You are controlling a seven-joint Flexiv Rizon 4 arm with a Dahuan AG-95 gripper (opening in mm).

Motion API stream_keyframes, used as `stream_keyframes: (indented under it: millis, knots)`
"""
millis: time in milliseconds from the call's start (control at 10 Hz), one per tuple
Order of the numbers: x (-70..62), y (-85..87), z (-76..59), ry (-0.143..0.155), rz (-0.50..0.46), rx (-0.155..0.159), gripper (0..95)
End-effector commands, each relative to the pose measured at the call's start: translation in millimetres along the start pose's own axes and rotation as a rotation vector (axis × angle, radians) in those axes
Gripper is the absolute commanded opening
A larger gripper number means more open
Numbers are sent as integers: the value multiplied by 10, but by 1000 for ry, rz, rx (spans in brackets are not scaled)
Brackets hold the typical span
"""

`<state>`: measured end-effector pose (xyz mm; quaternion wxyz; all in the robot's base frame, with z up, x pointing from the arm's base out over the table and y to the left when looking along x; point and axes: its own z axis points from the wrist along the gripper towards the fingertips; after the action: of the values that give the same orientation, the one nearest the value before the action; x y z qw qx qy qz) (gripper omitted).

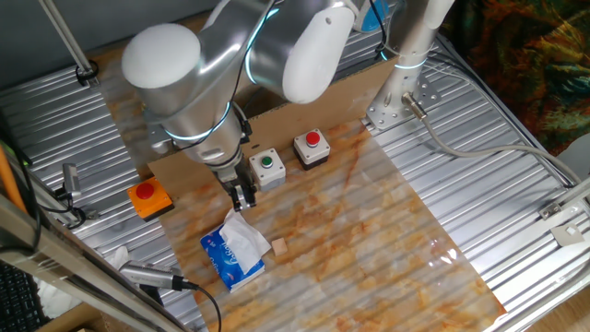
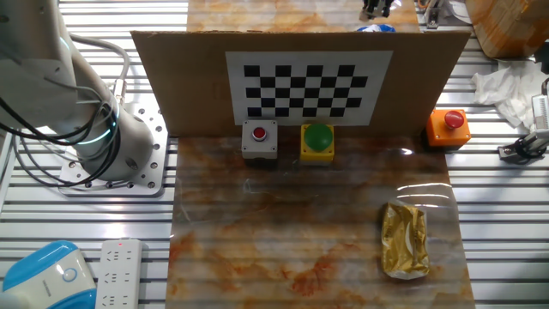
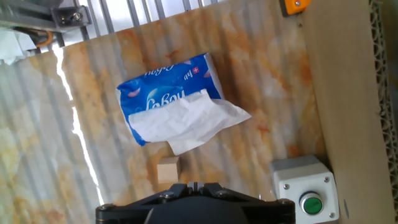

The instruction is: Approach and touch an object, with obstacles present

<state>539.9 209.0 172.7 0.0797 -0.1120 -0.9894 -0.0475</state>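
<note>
My gripper (image 1: 241,195) hangs shut and empty well above the marbled tabletop, with its fingertips closed together at the bottom edge of the hand view (image 3: 194,185). Right in front of it lies a blue tissue pack (image 1: 235,249) (image 3: 165,102) with a white tissue pulled out. Beside that sits a small wooden block (image 1: 278,247) (image 3: 168,169). A white box with a green button (image 1: 268,166) (image 3: 305,183) stands close to the gripper's side, and a box with a red button (image 1: 312,148) is further along. The obstacle, a long brown cardboard wall (image 1: 341,92) (image 2: 171,81) (image 3: 348,93), stands behind both boxes.
An orange box with a red button (image 1: 148,198) (image 2: 448,126) (image 3: 294,5) sits at the wall's end. On the wall's other side are a checkerboard sheet (image 2: 300,81), a grey red-button box (image 2: 259,140), a yellow green-button box (image 2: 317,140) and a gold foil pack (image 2: 405,240). Ribbed metal (image 1: 479,120) surrounds the mat.
</note>
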Motion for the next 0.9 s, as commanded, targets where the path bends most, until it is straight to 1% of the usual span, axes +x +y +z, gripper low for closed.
stream_keyframes:
  millis: [100, 200, 600, 900]
  knots:
    - [-40, -12, 88, -3, 3, 5, 0]
    - [-66, -13, 146, -9, 0, 12, 0]
    - [-175, -7, 466, -28, 6, 8, 0]
    - [-220, 9, 692, -43, 7, 10, 0]
